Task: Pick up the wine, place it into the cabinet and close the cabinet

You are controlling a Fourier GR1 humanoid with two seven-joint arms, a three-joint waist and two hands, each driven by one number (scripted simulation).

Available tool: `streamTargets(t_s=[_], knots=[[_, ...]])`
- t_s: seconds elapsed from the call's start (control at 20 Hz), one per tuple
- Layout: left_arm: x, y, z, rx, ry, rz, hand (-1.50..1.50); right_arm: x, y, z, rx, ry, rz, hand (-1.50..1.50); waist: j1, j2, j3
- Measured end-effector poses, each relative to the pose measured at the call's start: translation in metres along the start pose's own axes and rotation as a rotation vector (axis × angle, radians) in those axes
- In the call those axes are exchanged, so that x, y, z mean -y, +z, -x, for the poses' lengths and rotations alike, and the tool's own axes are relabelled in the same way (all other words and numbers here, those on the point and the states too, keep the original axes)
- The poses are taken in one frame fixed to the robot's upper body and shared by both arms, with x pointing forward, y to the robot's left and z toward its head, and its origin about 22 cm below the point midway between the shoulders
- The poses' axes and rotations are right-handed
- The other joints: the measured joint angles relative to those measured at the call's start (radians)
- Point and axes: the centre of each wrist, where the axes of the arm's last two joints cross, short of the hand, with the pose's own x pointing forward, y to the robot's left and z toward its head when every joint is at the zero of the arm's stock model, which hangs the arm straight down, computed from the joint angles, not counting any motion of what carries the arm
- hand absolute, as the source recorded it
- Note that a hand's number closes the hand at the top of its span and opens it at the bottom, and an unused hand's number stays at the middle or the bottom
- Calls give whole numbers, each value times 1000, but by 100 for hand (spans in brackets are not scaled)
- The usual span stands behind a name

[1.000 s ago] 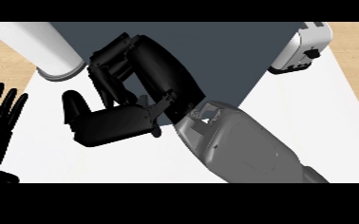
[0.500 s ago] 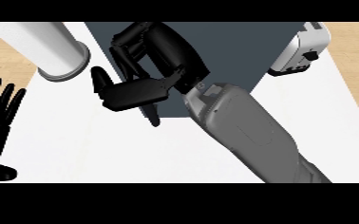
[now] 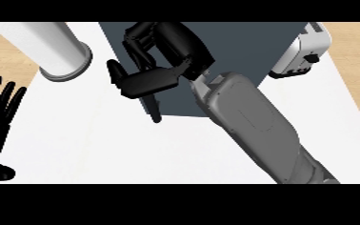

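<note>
A dark grey cabinet (image 3: pixel 239 43) stands at the back middle of the white counter (image 3: pixel 105 148). Its thin dark door (image 3: pixel 153 110) shows edge-on at the cabinet's front left corner. My right hand (image 3: pixel 151 81) lies against that corner, just above the door's edge, its fingers (image 3: pixel 141 35) curled with nothing visible inside them. No wine bottle shows anywhere in the view. At the left edge my left hand (image 3: pixel 8 106) rests open, fingers up.
A tall white cylinder (image 3: pixel 60 47) stands at the back left, close to the cabinet. A white toaster (image 3: pixel 306 52) sits right of the cabinet. My left hand's thumb shows at the lower left edge. Wooden floor shows beyond the counter's corners.
My right hand has travelled up and to the right, from the counter in front of the cabinet to its front left corner. The left hand has stayed put.
</note>
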Motion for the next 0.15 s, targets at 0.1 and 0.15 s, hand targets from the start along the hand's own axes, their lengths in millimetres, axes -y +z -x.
streamTargets(t_s=[0.1,0.15], knots=[[2,-1,1,-2,8,9,-150,2,0,2,4,8,-9,150,2,-3,0],[3,-1,1,-3,9,15,-150,4,0,3,7,8,-11,150,3,-4,1]])
